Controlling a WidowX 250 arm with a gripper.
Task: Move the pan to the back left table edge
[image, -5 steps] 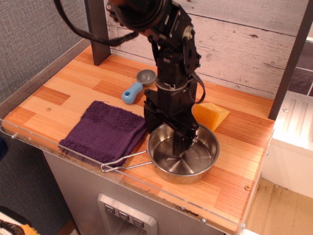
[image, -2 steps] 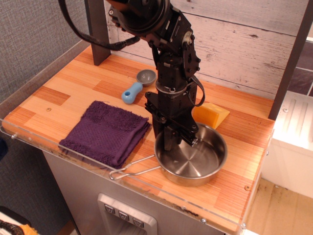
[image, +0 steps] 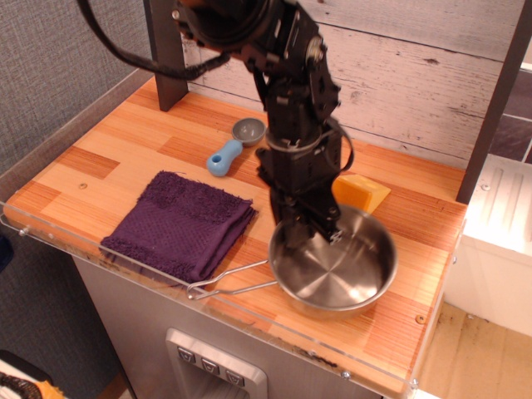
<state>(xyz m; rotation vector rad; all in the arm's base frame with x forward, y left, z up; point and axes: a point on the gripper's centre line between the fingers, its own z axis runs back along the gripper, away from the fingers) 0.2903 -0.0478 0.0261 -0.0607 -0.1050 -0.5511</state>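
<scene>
The pan (image: pixel 334 264) sits near the bench's (image: pixel 125 133) front edge, its wire handle running left toward the purple towel (image: pixel 180 223) (the long axis runs left-right). The tool (image: pixel 309 237) reaches down inside it, clenched on the back-left rim. The black arm descends steeply from the upper left, just beside the yellow wedge (image: pixel 360 194).
</scene>
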